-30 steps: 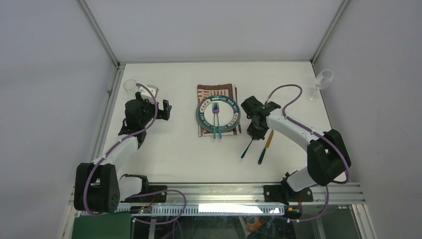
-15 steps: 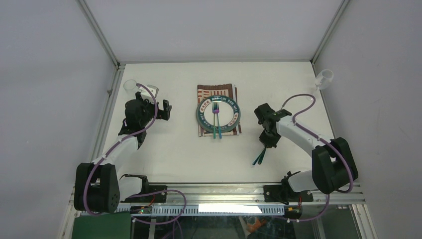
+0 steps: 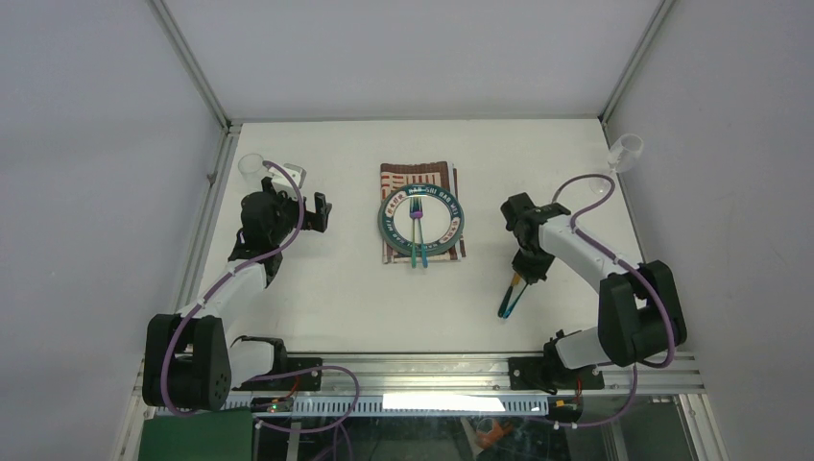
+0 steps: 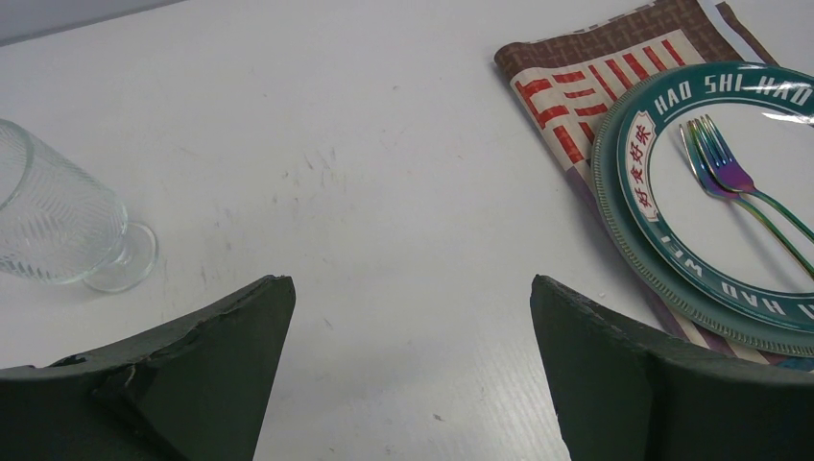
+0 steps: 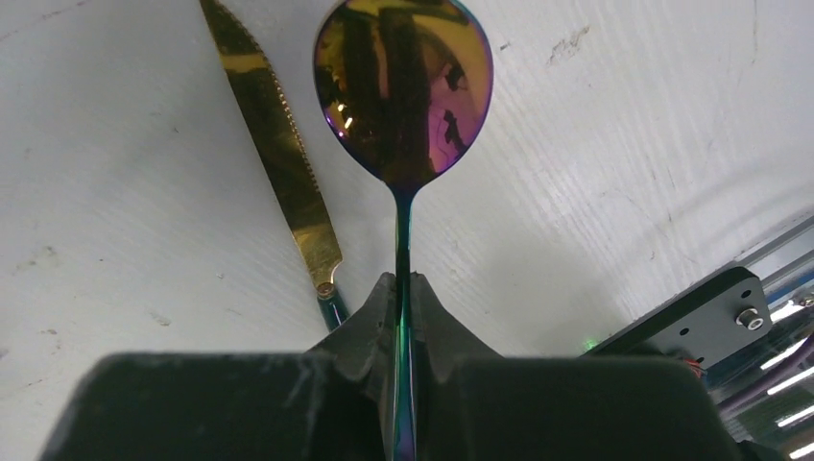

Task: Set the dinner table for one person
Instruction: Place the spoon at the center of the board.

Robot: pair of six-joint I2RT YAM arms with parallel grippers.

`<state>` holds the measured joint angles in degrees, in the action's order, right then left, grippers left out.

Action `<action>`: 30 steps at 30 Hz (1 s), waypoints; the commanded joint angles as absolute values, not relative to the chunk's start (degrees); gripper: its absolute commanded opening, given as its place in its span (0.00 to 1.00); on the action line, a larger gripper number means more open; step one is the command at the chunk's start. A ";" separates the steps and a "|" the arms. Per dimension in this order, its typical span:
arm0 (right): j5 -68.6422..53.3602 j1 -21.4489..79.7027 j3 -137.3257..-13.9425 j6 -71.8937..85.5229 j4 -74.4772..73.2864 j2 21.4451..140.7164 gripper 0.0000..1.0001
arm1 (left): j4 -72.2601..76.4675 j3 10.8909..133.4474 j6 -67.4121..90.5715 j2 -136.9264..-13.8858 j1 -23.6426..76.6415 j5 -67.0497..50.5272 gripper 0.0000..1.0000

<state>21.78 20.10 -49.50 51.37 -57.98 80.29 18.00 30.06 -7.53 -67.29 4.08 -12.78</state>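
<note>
The white dinner table (image 3: 336, 298) carries a striped placemat (image 3: 403, 174) with a teal-rimmed plate (image 3: 388, 222) on it. Two iridescent forks (image 3: 416, 230) lie on the plate and also show in the left wrist view (image 4: 730, 178). My right gripper (image 3: 525, 273) is to the right of the plate, shut on the handle of an iridescent spoon (image 5: 403, 86), with its bowl low over the table. A gold knife (image 5: 274, 144) lies right beside it. My left gripper (image 4: 410, 280) is open and empty, left of the plate, over bare table.
A ribbed clear glass (image 4: 58, 226) stands at the far left, behind my left gripper (image 3: 317, 213). A stemmed clear glass (image 3: 624, 150) stands at the far right corner. Aluminium rails (image 3: 432, 370) run along the near edge.
My right gripper has moved away from the plate, rightward and nearer, carrying the spoon until it lies next to the knife. The left arm has not moved.
</note>
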 commanded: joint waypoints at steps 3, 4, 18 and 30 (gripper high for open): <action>23.89 19.26 -54.37 48.05 -62.02 85.78 0.00 | 20.83 30.93 -7.61 -65.96 4.07 -15.03 0.99; 24.86 19.09 -54.76 48.32 -62.76 86.88 0.00 | 20.83 30.91 -7.64 -65.88 4.09 -14.96 0.99; 20.91 16.53 -53.67 43.09 -58.06 91.32 0.00 | 20.92 30.41 -7.81 -64.49 4.05 -14.95 0.99; 13.07 15.23 -53.13 39.04 -54.52 96.61 0.00 | 20.65 30.32 -7.99 -64.09 4.04 -14.60 0.99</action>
<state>17.26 15.84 -53.30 39.88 -58.11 94.37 18.00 30.06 -7.53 -65.93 4.08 -13.63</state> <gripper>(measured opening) 0.066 0.990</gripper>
